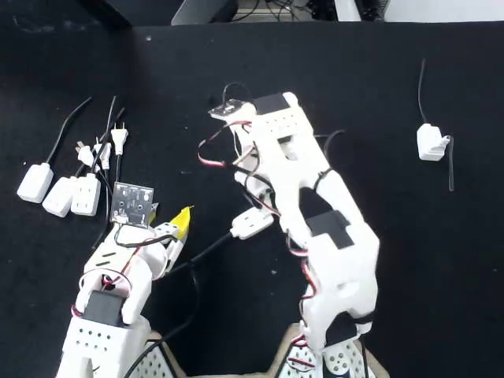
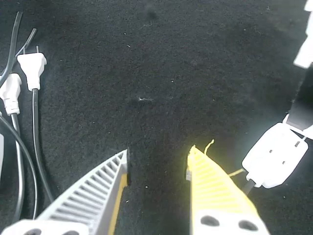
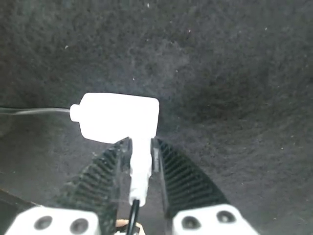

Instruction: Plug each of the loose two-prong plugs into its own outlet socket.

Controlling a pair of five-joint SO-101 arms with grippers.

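My right gripper (image 3: 141, 144) is shut on a white two-prong plug (image 3: 139, 169) with a black cord. The plug's front end meets a white outlet socket (image 3: 117, 117); its prongs are hidden. In the high view that socket (image 1: 252, 224) lies mid-table under the right arm's gripper (image 1: 256, 201). My left gripper (image 2: 159, 156) stands open over bare cloth, with the same socket (image 2: 274, 156) just beside its yellow finger (image 2: 215, 191). Loose plugs (image 2: 32, 68) (image 1: 120, 138) lie at the left, near three white sockets (image 1: 61, 195).
A further white socket (image 1: 431, 142) with a black cable lies at the far right. Black cords (image 1: 102, 169) cross between the left plugs and sockets. The table's black cloth (image 1: 378, 79) is bare at the back and between the arms and the right socket.
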